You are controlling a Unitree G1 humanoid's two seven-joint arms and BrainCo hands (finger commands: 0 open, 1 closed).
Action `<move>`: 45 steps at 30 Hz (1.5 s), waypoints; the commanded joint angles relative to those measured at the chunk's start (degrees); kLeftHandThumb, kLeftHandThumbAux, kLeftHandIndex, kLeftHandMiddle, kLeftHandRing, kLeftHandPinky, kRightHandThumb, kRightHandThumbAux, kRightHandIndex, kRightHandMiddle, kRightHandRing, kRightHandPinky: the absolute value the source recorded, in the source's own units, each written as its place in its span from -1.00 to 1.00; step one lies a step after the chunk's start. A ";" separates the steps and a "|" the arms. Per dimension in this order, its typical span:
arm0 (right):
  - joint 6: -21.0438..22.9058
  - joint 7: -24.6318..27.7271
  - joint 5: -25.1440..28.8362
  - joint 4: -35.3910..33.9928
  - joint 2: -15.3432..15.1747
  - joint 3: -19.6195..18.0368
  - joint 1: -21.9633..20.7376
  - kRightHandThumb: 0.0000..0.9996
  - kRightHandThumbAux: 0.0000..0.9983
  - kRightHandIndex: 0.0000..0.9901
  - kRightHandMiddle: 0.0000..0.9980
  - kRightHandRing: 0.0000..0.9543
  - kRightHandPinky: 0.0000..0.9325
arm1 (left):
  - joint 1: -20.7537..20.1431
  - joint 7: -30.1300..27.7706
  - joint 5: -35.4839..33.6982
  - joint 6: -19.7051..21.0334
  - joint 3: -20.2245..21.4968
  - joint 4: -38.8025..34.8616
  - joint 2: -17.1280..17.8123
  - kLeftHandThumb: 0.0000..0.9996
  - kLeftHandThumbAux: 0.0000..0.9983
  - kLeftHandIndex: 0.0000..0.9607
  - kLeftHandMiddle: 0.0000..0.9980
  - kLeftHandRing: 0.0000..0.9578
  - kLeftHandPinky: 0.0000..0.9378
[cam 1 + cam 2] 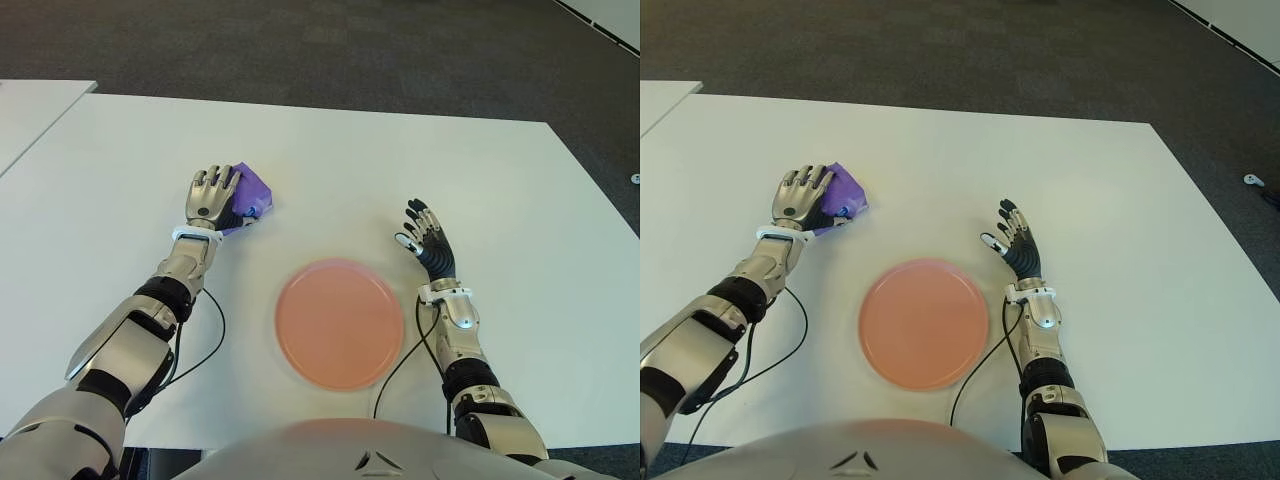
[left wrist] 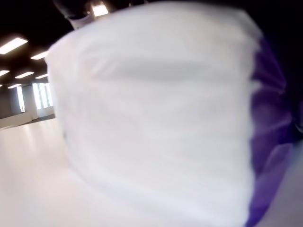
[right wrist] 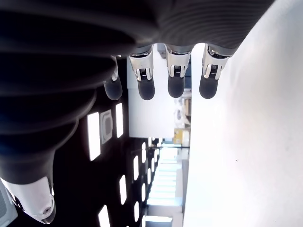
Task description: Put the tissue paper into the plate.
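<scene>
Left wrist view. A blurred white face of the tissue paper fills most of the frame, top to bottom. Purple tissue paper [image 2: 269, 118] occupies the right edge, from mid-height down to the lower right, w/ folds visible. Ceiling light strips [image 2: 14, 45] show at upper left against a dark bkgd; bright windows [image 2: 40, 94] at mid-left. Hand itself not discernible.

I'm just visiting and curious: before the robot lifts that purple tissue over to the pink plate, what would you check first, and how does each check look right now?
1. Left hand on the tissue paper: ok, it covers one side of it.
2. Fingers actually closed on it: cannot tell; the left wrist view is too close.
3. Plate bare and ready: ok.
4. Table between tissue and plate free of obstacles: ok.
5. Right hand out of the way: ok, open, beside the plate's right edge.
</scene>
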 commanded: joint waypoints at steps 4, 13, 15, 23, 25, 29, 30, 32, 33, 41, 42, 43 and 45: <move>2.93 0.32 0.08 7.60 1.01 -0.40 13.36 -0.70 0.29 -1.00 -0.98 -1.00 -0.96 | 5.00 -1.95 -0.05 -2.40 -3.50 5.75 -0.85 -0.74 -0.04 -1.00 -0.99 -0.96 -0.79; 2.93 0.47 0.21 7.44 0.89 -0.43 13.52 -0.70 0.29 -1.00 -0.98 -1.00 -0.96 | 3.74 -1.20 -0.12 -2.78 -4.21 8.73 -2.07 -0.52 0.02 -1.00 -0.93 -0.78 -0.49; 2.93 0.52 0.25 7.41 0.85 -0.45 13.55 -0.70 0.29 -1.00 -0.98 -1.00 -0.96 | 3.41 -1.12 -0.20 -2.74 -4.42 9.52 -2.43 -0.47 0.03 -1.00 -0.93 -0.75 -0.44; 2.91 0.73 0.40 7.22 0.71 -0.51 13.76 -0.70 0.29 -1.00 -0.98 -1.00 -0.96 | 3.04 -0.37 -0.98 -2.95 -4.79 10.56 -2.93 -0.40 0.05 -1.00 -0.87 -0.66 -0.36; 2.92 0.78 0.44 7.19 0.68 -0.53 13.80 -0.70 0.29 -1.00 -0.98 -1.00 -0.96 | 2.91 -0.24 -1.20 -2.97 -4.93 10.96 -3.14 -0.38 0.06 -1.00 -0.84 -0.64 -0.36; 2.95 0.91 0.51 7.15 0.61 -0.60 13.83 -0.70 0.29 -1.00 -0.98 -1.00 -0.96 | 2.89 -0.07 -1.53 -2.78 -5.06 11.74 -3.77 -0.36 0.07 -1.00 -0.81 -0.63 -0.39; 2.96 0.94 0.52 7.17 0.59 -0.62 13.81 -0.70 0.29 -1.00 -0.98 -1.00 -0.96 | 2.85 -0.02 -1.58 -2.78 -5.09 11.89 -3.86 -0.35 0.08 -1.00 -0.80 -0.63 -0.40; 2.97 0.98 0.53 7.20 0.57 -0.64 13.79 -0.70 0.29 -1.00 -0.98 -1.00 -0.96 | 2.76 0.22 -1.74 -2.89 -5.14 12.45 -4.01 -0.35 0.08 -1.00 -0.79 -0.62 -0.40; 2.98 0.99 0.54 7.21 0.57 -0.65 13.78 -0.70 0.29 -1.00 -0.98 -1.00 -0.96 | 2.74 0.36 -1.84 -2.96 -5.12 12.83 -4.14 -0.34 0.08 -1.00 -0.78 -0.62 -0.40; 2.97 1.09 0.57 7.35 0.53 -0.72 13.71 -0.70 0.29 -1.00 -0.98 -1.00 -0.96 | 2.27 2.29 -3.73 -3.20 -3.77 13.89 -4.88 -0.07 0.20 -0.49 -0.35 -0.25 -0.05; 2.97 1.10 0.58 7.37 0.52 -0.73 13.70 -0.70 0.29 -1.00 -0.98 -1.00 -0.96 | 2.12 3.36 -4.18 -3.81 -3.40 14.02 -4.90 0.11 0.27 -0.36 -0.23 -0.14 0.03; 2.97 1.11 0.58 7.39 0.51 -0.74 13.69 -0.70 0.29 -1.00 -0.98 -1.00 -0.96 | 2.02 4.11 -4.49 -4.27 -3.20 14.12 -4.90 0.18 0.29 -0.30 -0.12 -0.03 0.11; 2.98 1.15 0.61 7.44 0.48 -0.76 13.64 -0.70 0.29 -1.00 -0.98 -1.00 -0.96 | 2.11 6.57 -5.20 -6.27 -2.76 14.13 -4.74 0.34 0.35 -0.18 0.16 0.25 0.37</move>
